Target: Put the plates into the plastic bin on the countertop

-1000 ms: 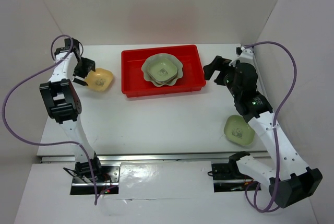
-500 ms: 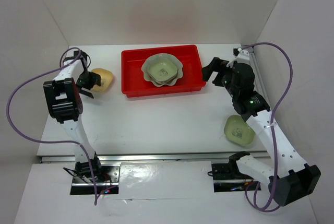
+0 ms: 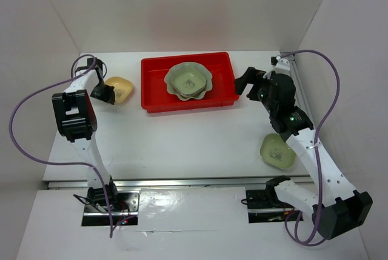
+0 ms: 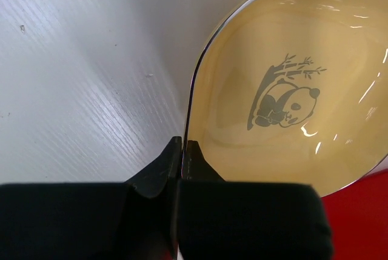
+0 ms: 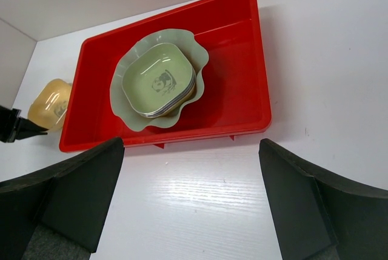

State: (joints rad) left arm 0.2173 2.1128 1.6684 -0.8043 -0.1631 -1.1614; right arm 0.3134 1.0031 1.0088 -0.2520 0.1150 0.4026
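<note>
— Where's the left gripper (image 4: 182, 150) at?

— Out at the left side of the countertop (image 3: 182, 139). Its two black fingertips are pressed together on the rim of the yellow plate (image 4: 285, 60), so it's pinching the near edge. The wrist view shows the thin rim running down into the spot where the tips meet.

— Is the plate off the counter?

— I can't tell from here. It's to the left of the red bin (image 3: 151, 87), close by but outside it. The panda print (image 4: 282, 99) in its centre faces up.

— And the right gripper (image 5: 191, 163)?

— Its fingers are spread wide with nothing between them. It hangs just off the right end of the bin, pointing back toward it.

— What's in the bin?

— The big scalloped dish (image 5: 130, 111) sits in the middle. A light green plate (image 5: 154, 81) is nested inside it, panda up. Its edge looks layered, as if other rims lie under it, but I couldn't count them.

— Anything else lying out?

— A pale green plate (image 3: 277, 151) sits on the counter near the front right — well apart from the bin. The right arm crosses over part of it.
</note>
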